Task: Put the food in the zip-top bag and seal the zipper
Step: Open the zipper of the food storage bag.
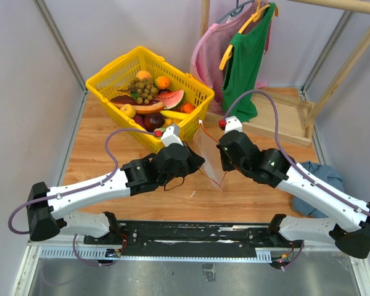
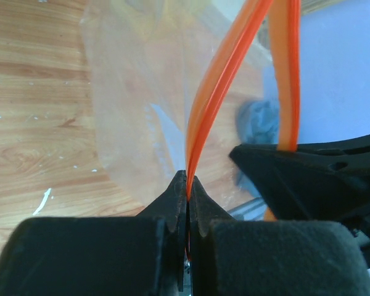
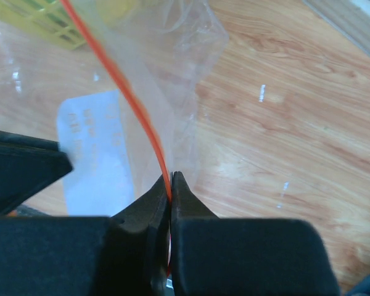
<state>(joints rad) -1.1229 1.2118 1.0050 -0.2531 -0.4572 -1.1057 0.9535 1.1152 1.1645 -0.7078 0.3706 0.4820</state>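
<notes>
The clear zip-top bag [image 1: 211, 154] hangs between my two grippers above the wooden table. Its red-orange zipper [image 1: 205, 134] runs along the top edge. My left gripper [image 1: 197, 161] is shut on the zipper [image 2: 200, 123], the strip pinched between its jaws. My right gripper [image 1: 222, 161] is shut on the zipper [image 3: 132, 102] too, close beside the left one. The bag [image 3: 166, 68] shows a white label [image 3: 92, 154] and looks empty. The food [image 1: 151, 98], grapes, watermelon slice, orange, banana and others, lies in the yellow basket [image 1: 111, 74] behind the left gripper.
A wooden rack [image 1: 283, 117] with a green garment [image 1: 246, 61] and a pink one [image 1: 206, 55] on hangers stands at the back right. A blue cloth [image 1: 324, 179] lies at the right edge by the right arm. Grey walls close in both sides.
</notes>
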